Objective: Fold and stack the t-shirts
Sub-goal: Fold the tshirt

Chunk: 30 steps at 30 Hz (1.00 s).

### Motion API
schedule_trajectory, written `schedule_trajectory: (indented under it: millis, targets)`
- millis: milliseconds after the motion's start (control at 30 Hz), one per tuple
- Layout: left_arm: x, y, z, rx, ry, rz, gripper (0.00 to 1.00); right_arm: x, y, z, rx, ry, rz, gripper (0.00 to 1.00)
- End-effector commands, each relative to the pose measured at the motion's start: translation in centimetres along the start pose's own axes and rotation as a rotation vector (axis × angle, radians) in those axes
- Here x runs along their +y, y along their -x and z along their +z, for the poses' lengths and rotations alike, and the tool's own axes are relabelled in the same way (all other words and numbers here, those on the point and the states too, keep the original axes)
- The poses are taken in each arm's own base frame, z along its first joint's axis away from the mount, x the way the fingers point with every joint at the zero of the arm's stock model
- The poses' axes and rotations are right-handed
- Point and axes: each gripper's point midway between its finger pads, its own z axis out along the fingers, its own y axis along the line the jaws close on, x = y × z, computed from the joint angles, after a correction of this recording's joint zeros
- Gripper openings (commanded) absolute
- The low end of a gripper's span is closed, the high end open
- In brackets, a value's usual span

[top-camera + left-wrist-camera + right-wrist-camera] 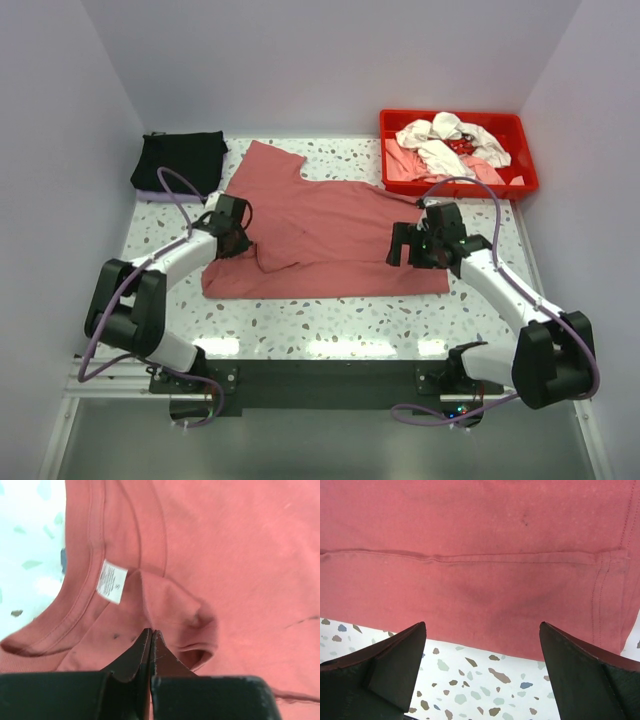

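A dusty brick-red t-shirt (pixel 320 225) lies spread across the middle of the table. My left gripper (pixel 232 240) sits on its left side by the collar. In the left wrist view its jaws (pixel 151 630) are shut, pinching a raised ridge of the red cloth (pixel 235 555) just below the white neck label (pixel 111 581). My right gripper (pixel 400 245) hovers at the shirt's right end. It stands open (pixel 482 630), fingers wide apart over the cloth's edge (pixel 470 555), with nothing between them. A folded black t-shirt (pixel 180 160) lies at the back left corner.
A bright-red plastic tray (pixel 524 185) at the back right holds crumpled white and pale pink shirts (pixel 450 140). Speckled tabletop (pixel 480 690) shows in front of the red shirt. White walls close in the left, back and right sides.
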Motion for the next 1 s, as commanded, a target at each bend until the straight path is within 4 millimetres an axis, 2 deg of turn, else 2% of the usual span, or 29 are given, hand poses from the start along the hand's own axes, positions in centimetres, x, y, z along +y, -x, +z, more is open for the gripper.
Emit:
schedule_trajectory:
  millis: [0, 133, 300, 367, 400, 433, 500, 533, 600, 633, 700, 733, 767, 800, 833, 867, 900, 933, 967]
  targets:
    - [-2.4, 5.1, -0.3, -0.131, -0.064, -0.032, 0.00, 1.6, 0.5, -0.8, -0.031, 0.068, -0.070, 0.99]
    - [-2.6, 6.7, 0.8, -0.134, -0.057, -0.050, 0.00, 4.8, 0.7, -0.8, -0.042, 0.148, -0.171, 0.99]
    - [-3.2, 8.7, 2.1, -0.145, -0.067, -0.081, 0.00, 7.8, 1.0, -0.2, -0.056, 0.197, -0.266, 0.99]
    - [-3.3, 8.5, 3.1, -0.113, -0.063, -0.075, 0.00, 9.4, 0.8, 0.2, -0.049, 0.209, -0.323, 0.99]
    - [-3.8, 9.2, 3.2, -0.117, -0.072, -0.080, 0.00, 10.2, 1.0, 0.3, -0.055, 0.218, -0.343, 0.99]
    - [-3.8, 8.9, 4.0, -0.095, -0.060, -0.075, 0.00, 11.7, 1.1, 0.2, -0.062, 0.238, -0.375, 0.99]
    - [-4.8, 9.5, 4.4, -0.091, -0.083, -0.076, 0.00, 12.8, 1.0, 1.2, -0.062, 0.235, -0.405, 0.99]
    - [-4.9, 9.0, 5.2, -0.071, -0.080, -0.072, 0.00, 14.6, 1.0, 1.0, -0.072, 0.265, -0.436, 0.99]
    - [-5.4, 9.3, 5.4, -0.057, -0.086, -0.071, 0.00, 16.4, 0.6, 2.0, -0.069, 0.284, -0.476, 0.99]
    - [-5.4, 9.1, 5.6, -0.050, -0.080, -0.072, 0.00, 18.4, 0.5, 1.8, -0.079, 0.314, -0.511, 0.99]
    - [-5.3, 9.3, 5.8, -0.053, -0.073, -0.078, 0.00, 19.9, -0.1, 3.4, -0.076, 0.293, -0.574, 0.99]
    - [-5.2, 9.2, 5.7, -0.047, -0.068, -0.076, 0.00, 22.4, -0.3, 3.1, -0.088, 0.330, -0.620, 0.99]
    - [-5.1, 9.3, 5.7, -0.050, -0.062, -0.075, 0.00, 23.3, -0.2, 3.4, -0.100, 0.321, -0.654, 0.99]
    - [-5.2, 9.3, 5.7, -0.048, -0.062, -0.076, 0.01, 24.1, -0.8, 4.8, -0.089, 0.312, -0.678, 0.99]
    - [-5.0, 9.1, 5.5, -0.038, -0.060, -0.077, 0.08, 26.2, -0.4, 4.5, -0.125, 0.336, -0.697, 0.99]
    - [-4.9, 9.0, 5.4, -0.035, -0.059, -0.074, 0.17, 27.4, -0.5, 4.8, -0.138, 0.362, -0.720, 0.99]
    - [-4.8, 8.9, 5.2, -0.031, -0.057, -0.076, 0.41, 28.5, -0.8, 6.0, -0.148, 0.386, -0.732, 0.99]
    - [-4.6, 9.0, 4.7, -0.032, -0.059, -0.079, 0.50, 30.0, -0.5, 5.9, -0.164, 0.416, -0.735, 0.99]
    - [-4.1, 9.0, 4.4, -0.034, -0.053, -0.084, 0.66, 30.7, -0.6, 6.2, -0.157, 0.427, -0.739, 0.99]
